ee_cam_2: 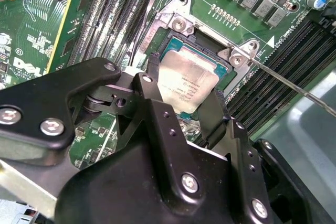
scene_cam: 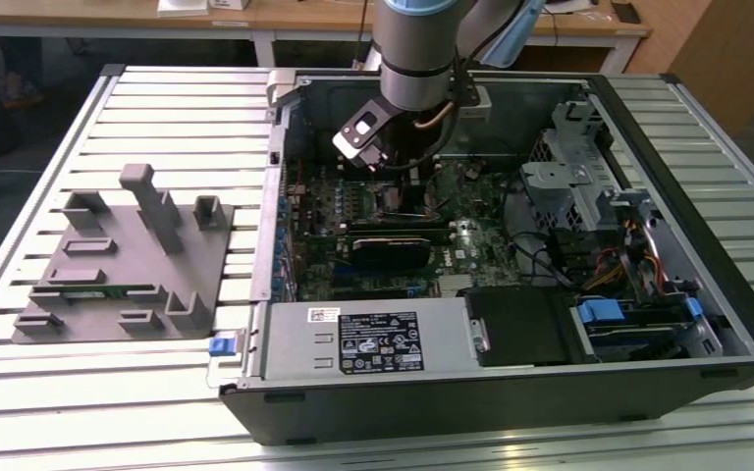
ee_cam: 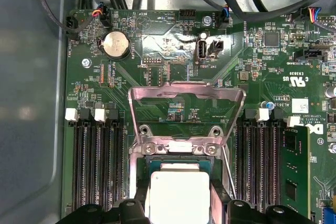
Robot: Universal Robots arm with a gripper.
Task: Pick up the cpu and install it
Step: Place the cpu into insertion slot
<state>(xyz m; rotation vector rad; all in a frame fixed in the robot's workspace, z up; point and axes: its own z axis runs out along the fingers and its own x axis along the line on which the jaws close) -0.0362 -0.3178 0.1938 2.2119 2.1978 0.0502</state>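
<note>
Tilting the cpu [ee_cam_2: 188, 85] even slightly here could seat it crooked and damage the socket's contacts, so watch your alignment. Your gripper [ee_cam_2: 182, 95] is set wide around the cpu, its fingers [ee_cam_2: 152, 74] against two opposite edges, holding it within the socket frame [ee_cam_2: 160, 27]. Beyond it stands the raised load plate [ee_cam: 186, 88].

We read this as a robotics lab or test workshop. Evidence: a robot arm [scene_cam: 416, 59] over a slatted metal table [scene_cam: 89, 392], an opened desktop computer case [scene_cam: 509, 412] lying on it, the motherboard [ee_cam: 173, 51] exposed with the cpu [ee_cam_2: 186, 85] at its socket, a grey moulded holder tray [scene_cam: 115, 285] alongside, and wooden desks [scene_cam: 311, 20] behind.
</note>
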